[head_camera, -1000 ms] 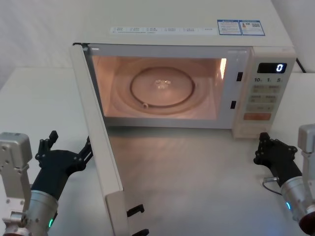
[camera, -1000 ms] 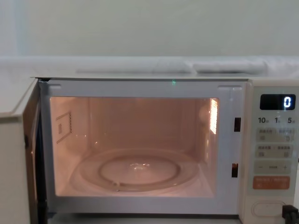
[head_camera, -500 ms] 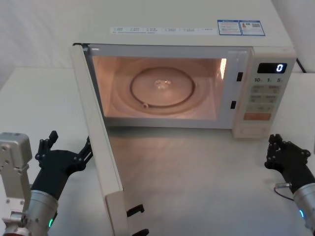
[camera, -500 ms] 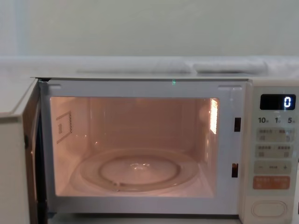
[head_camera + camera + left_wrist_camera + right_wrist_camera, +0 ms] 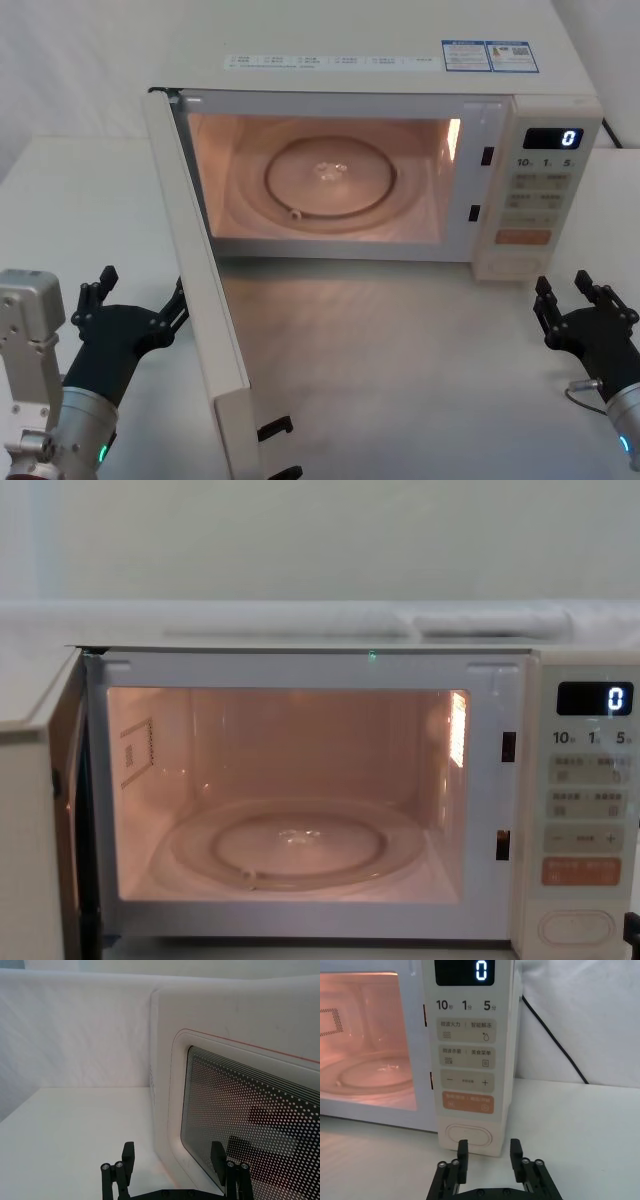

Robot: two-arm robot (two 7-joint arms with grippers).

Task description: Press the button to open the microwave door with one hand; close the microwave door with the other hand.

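Microwave door [image 5: 195, 290] swung wide open on the left hinge, edge pointing toward the robot, cavity lit in warm orange with the glass turntable [image 5: 330, 178] lying flat inside. In the left wrist view, outer face of the door [image 5: 240, 1115] seen close, with its dotted dark window and thin pinkish outline. Left gripper [image 5: 135, 300] low on the left above the white desk [image 5: 60, 210], just beside the outer face of the door but apart from it, jaws spread. Right gripper [image 5: 585, 305] low on the right, in front of the control panel [image 5: 540, 190] and a little off from it, jaws spread and pinching nothing. In the right wrist view, right gripper [image 5: 489, 1156] placed directly before the button [image 5: 471, 1135], the wide cream key at the bottom of the panel, under the orange key [image 5: 468, 1103]; cannot tell whether a fingertip [image 5: 463, 1150] touches it. Display [image 5: 552, 138] showing 0. In the chest view, button [image 5: 576, 926] visible at the lower right corner of the panel, a black part of the right gripper [image 5: 632, 928] at the edge just beside it
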